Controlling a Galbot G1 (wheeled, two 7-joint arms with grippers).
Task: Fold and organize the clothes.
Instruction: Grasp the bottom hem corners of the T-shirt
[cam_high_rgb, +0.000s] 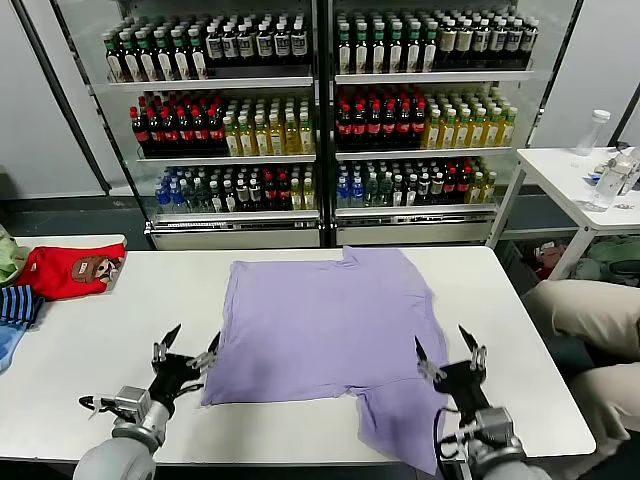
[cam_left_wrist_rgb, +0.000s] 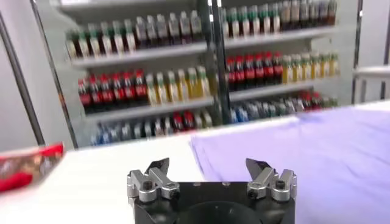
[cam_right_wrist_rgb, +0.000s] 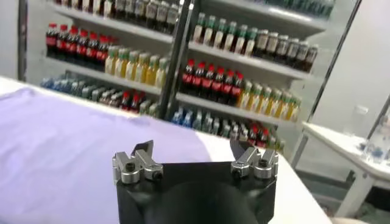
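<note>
One lavender T-shirt (cam_high_rgb: 330, 325) lies spread flat on the white tabletop (cam_high_rgb: 100, 350), one sleeve trailing toward the near edge. It looks light, limp and easily wrinkled, best pinched at its near hem corners. Left hand (cam_high_rgb: 186, 354) and right hand (cam_high_rgb: 446, 354) hover just beside those corners, both released and empty.

A plain lavender T-shirt (cam_high_rgb: 325, 325) lies on the white table (cam_high_rgb: 90, 370); at nine o'clock, a red cartoon-print garment (cam_high_rgb: 72, 270) and a blue striped garment (cam_high_rgb: 18, 305).
</note>
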